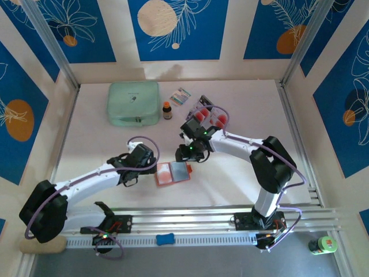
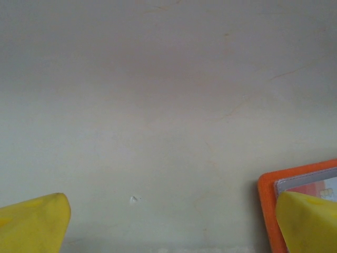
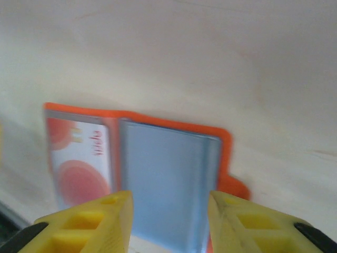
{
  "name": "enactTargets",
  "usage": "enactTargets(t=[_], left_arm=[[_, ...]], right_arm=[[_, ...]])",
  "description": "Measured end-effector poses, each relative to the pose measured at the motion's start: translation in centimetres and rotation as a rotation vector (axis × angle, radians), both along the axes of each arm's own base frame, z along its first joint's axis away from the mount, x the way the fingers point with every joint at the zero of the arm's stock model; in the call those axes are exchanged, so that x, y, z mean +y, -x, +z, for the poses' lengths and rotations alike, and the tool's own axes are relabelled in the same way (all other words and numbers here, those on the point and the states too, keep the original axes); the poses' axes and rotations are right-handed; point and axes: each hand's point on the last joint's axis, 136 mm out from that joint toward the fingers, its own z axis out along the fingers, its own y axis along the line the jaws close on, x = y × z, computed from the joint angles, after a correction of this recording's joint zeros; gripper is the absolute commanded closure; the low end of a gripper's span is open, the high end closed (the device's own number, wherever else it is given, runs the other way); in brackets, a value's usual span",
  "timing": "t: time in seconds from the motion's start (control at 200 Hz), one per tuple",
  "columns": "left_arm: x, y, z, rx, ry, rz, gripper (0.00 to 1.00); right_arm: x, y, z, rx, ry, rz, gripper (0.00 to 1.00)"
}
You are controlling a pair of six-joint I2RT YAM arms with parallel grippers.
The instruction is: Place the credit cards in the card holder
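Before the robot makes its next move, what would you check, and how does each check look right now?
1. The card holder lies open and flat on the table: ok.
2. One card sits in a pocket: ok.
3. The blue pocket beside it is free: ok.
4. The right gripper is open above the holder, with nothing between its fingers: ok.
5. The left gripper is open. Whether one finger presses on the holder's corner: cannot tell.
6. Loose credit cards lie beyond the right gripper: ok.

The top camera looks down from behind on the whole tabletop [image 1: 92, 138]; both wrist cameras sit close above it, sharing the card holder [image 1: 173, 172].
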Motion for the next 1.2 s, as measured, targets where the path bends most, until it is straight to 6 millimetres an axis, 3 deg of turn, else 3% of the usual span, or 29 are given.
enactTargets(t=[0.215, 0.49, 0.73, 0.93, 1.065, 1.2], left_arm=[[-0.7, -0.6, 0.9, -0.016, 0.021, -0.010, 0.00], [-1.4, -1.1, 1.3, -0.012, 0.027, -0.030, 0.00], [-1.8, -1.1, 0.9, 0.003, 0.031, -0.039, 0.00], [-1.8, -1.1, 0.8, 0.007, 0.031, -0.041, 0.00], [-1.9, -1.1, 0.7, 0.009, 0.032, -0.042, 0.00], [-2.0, -1.1, 0.7, 0.013, 0.036, -0.045, 0.00]], right_arm=[[-2.1, 0.6, -1.6, 0.003, 0.099, -0.005, 0.63], [-3.1, 0.0, -2.3, -0.004, 0.129, -0.024, 1.00], [-5.6, 0.1, -3.8, 0.031, 0.156, -0.089, 1.00], [-7.4, 0.7, -3.9, 0.044, 0.156, -0.152, 1.00], [-7.9, 0.6, -3.7, 0.042, 0.151, -0.176, 0.71], [-7.9, 0.5, -3.3, 0.036, 0.145, -0.178, 0.67]])
